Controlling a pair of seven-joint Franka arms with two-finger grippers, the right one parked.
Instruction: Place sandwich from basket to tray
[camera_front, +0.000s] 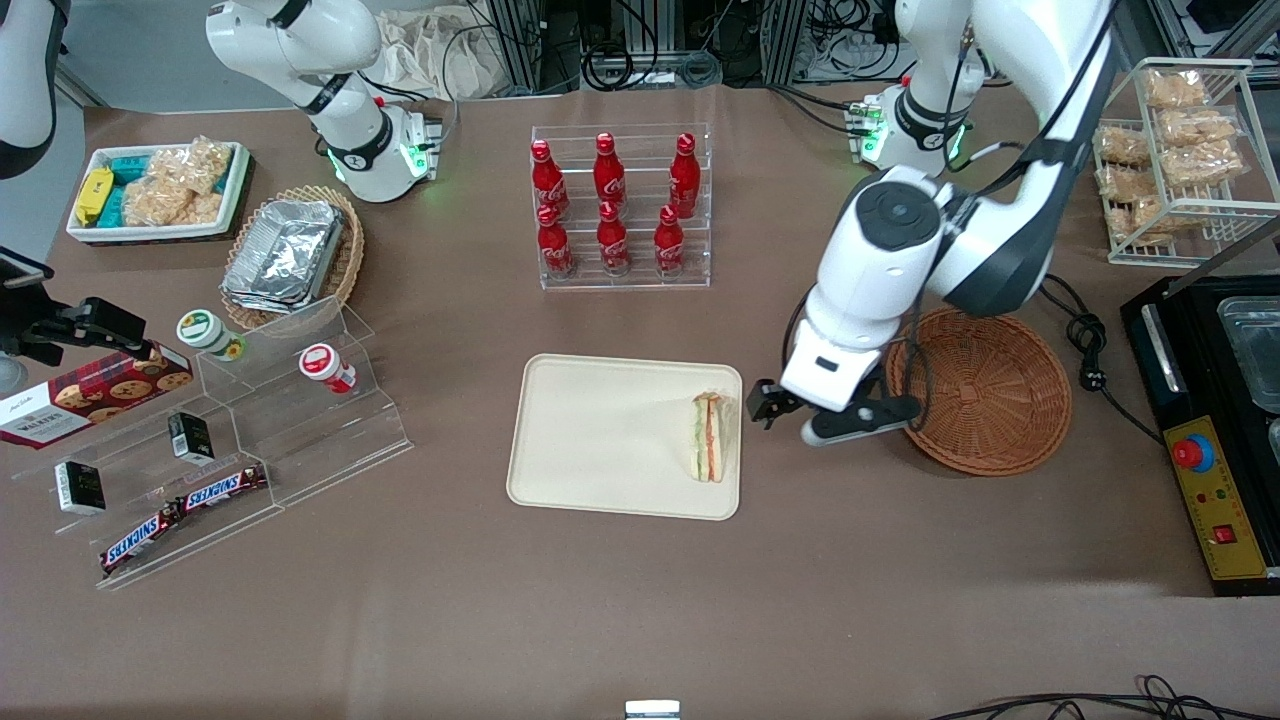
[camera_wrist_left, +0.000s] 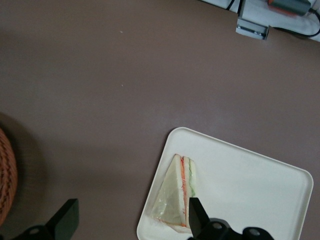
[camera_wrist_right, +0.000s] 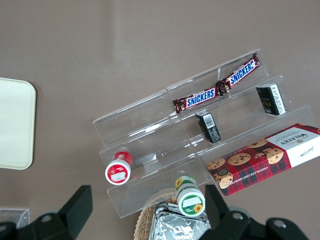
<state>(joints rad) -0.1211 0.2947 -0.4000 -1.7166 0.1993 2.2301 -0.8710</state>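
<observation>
1. Sandwich (camera_front: 709, 437) lies on the tray (camera_front: 600, 440), at its edge toward the basket (camera_front: 990, 390).
2. Basket looks empty.
3. Gripper (camera_wrist_left: 132, 220) hangs wide, holding nothing, above the tabletop (camera_front: 640, 600) between tray and basket; only retreat seems left.

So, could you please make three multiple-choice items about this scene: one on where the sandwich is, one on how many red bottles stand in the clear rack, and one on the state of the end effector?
1. Where does the sandwich lie?
A. in the basket
B. on the tray
C. on the bare table

2. How many red bottles stand in the clear rack?
A. four
B. six
C. eight

3. What is the state of the end effector?
A. open and empty
B. shut on the sandwich
C. shut on a bottle

Answers:
1 B: it rests inside the tray's rim, at the end nearer the basket.
2 B: two rows of three.
3 A: between tray and basket, its fingers stand wide apart, holding nothing.
</observation>
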